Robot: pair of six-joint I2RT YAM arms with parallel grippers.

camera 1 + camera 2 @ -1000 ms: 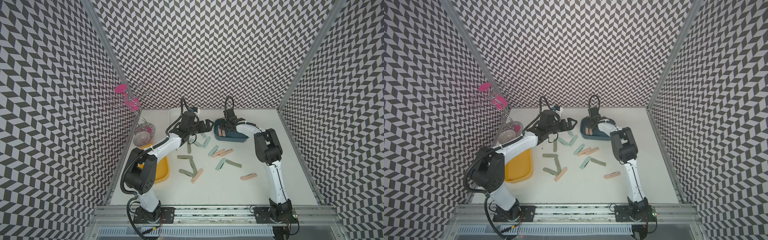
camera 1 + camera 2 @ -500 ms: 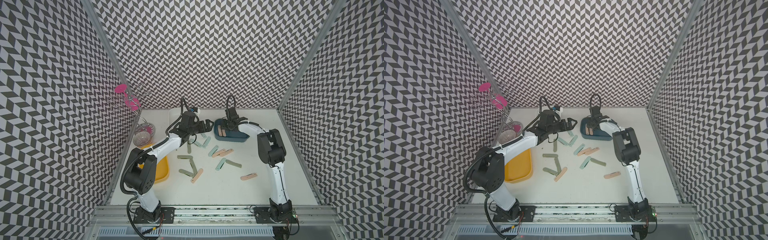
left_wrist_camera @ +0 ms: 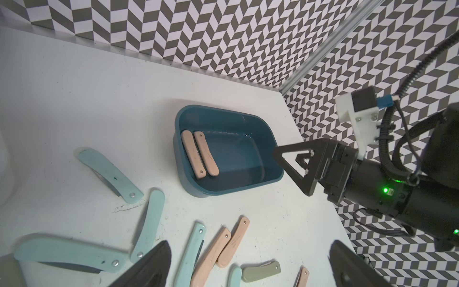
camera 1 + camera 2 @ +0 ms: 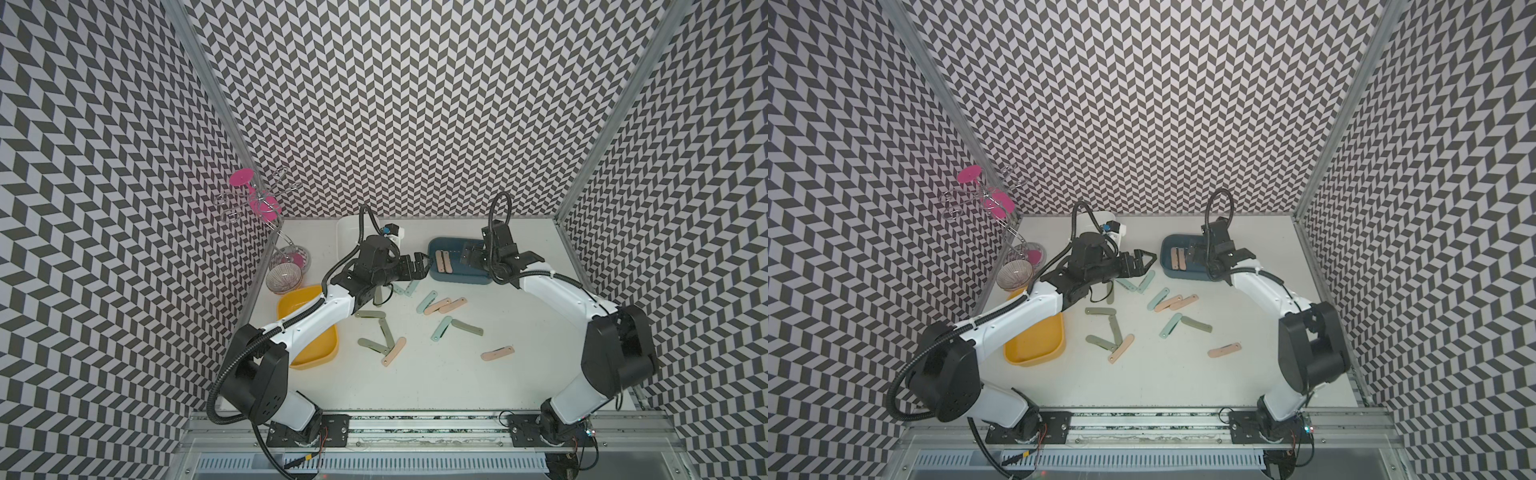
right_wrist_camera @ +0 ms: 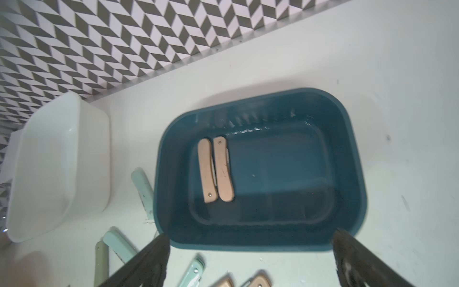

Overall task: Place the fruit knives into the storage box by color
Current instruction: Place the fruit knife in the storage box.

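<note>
**A:** Where are the edges, and where is there room to move?

**B:** The white tabletop is shut in by black-and-white chevron wall panels at left, back and right. An aluminium rail carrying both arm bases closes the front. The widest bare stretch is the front strip between the rail and the knives. The left edge is crowded with a wire stand with pink discs, a ribbed clear bowl and a yellow rounded plastic tub under the left forearm.

**A:** And the containers?

**B:** The dark blue rounded plastic storage box sits near the back wall. Two peach-pink fruit knives lie side by side, touching, at its left end. A white rectangular plastic box stands to its left, mostly behind the left arm in both top views. The arm covers part of the yellow tub's inside.

**A:** The pincers?

**B:** The left gripper hovers just beside the blue box's left end, jaws spread, pinching nothing. The right gripper hangs over the blue box, jaws spread wide, nothing between them.

**A:** How many knives are loose?

**B:** Both top views show four peach-pink ones, one lying alone nearest the right arm. There are five olive grey-green fruit knives, one half under the left arm. There are five pale mint fruit knives. All lie scattered mid-table in front of the blue box, and the left arm hides part of that patch.
</note>
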